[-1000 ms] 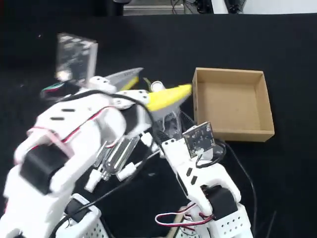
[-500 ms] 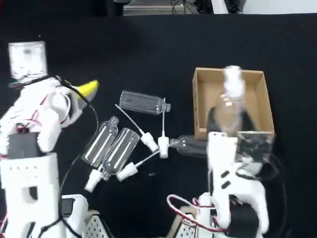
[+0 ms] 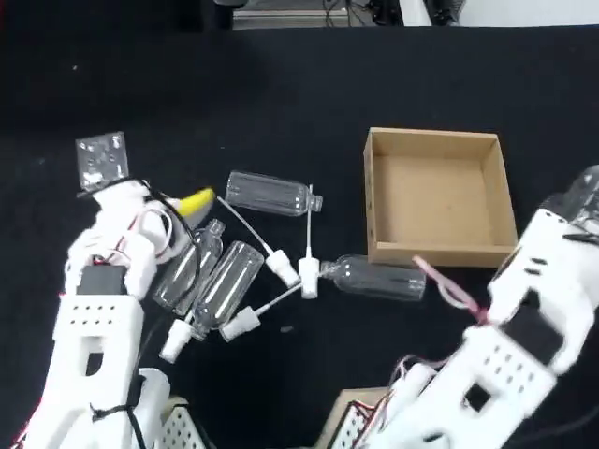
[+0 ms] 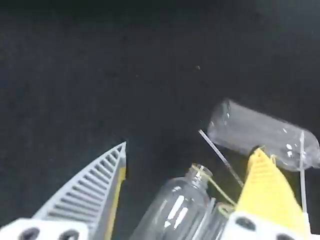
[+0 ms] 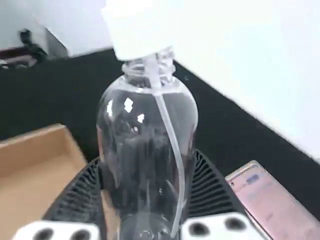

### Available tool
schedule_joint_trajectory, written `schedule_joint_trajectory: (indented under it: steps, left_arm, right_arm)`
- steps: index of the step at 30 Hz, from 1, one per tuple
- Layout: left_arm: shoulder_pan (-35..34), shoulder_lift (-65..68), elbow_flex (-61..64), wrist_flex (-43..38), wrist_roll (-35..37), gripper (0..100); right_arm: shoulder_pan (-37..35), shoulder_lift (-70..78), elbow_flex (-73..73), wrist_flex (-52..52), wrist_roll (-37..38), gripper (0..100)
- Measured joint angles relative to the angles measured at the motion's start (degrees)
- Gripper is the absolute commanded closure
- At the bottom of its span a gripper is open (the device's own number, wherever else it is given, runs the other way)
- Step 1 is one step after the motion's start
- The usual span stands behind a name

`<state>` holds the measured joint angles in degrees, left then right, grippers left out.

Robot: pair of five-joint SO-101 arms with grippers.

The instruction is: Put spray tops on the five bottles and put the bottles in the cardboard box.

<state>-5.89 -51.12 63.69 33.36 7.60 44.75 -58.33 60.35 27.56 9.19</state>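
Observation:
My left gripper (image 4: 190,150) is open, its grey and yellow fingers (image 4: 265,182) standing either side of the neck of an uncapped clear bottle (image 4: 177,207) on the black table. In the high view that gripper (image 3: 193,206) sits at the top of two bottles lying side by side (image 3: 211,276). Another uncapped bottle (image 3: 268,192) lies just beyond. An uncapped bottle lies in front of the cardboard box (image 3: 440,248). Right of the box, my right gripper (image 5: 145,192) is shut on an upright bottle with a white spray top (image 5: 147,120).
Loose white spray tops (image 3: 281,266) with long dip tubes lie among the bottles, two more (image 3: 241,323) near the table's front. A pink flat object (image 5: 262,192) lies behind the held bottle. The left arm's base (image 3: 89,355) stands at the front left.
The right arm swung from over the box out to its right side, still carrying the bottle. The left gripper moved in from the far left to the necks of the paired bottles.

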Motion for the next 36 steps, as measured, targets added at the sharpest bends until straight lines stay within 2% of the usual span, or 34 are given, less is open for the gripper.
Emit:
schedule_joint_trajectory:
  steps: [8, 17, 25, 31, 36]
  left_arm:
    - [1.49, 0.00, 4.92, -1.49, 0.70, 64]
    - [1.49, 0.00, 6.42, -1.58, 0.70, 64]
    - [1.76, 0.00, 6.42, -1.58, 0.70, 64]
    - [1.76, 0.00, 6.42, -1.58, 0.70, 64]
    - [1.76, 0.00, 6.42, -1.58, 0.70, 64]
  right_arm:
    - [4.40, 23.82, 5.01, -33.49, -0.09, 98.8]
    - [8.26, 51.87, -1.76, -57.85, -0.09, 98.8]
    - [9.85, 71.82, -13.45, -68.66, -0.09, 98.8]
    - [10.29, 81.93, -23.91, -69.80, -4.92, 98.8]
    - [11.34, 89.93, -34.37, -69.80, -5.45, 98.8]
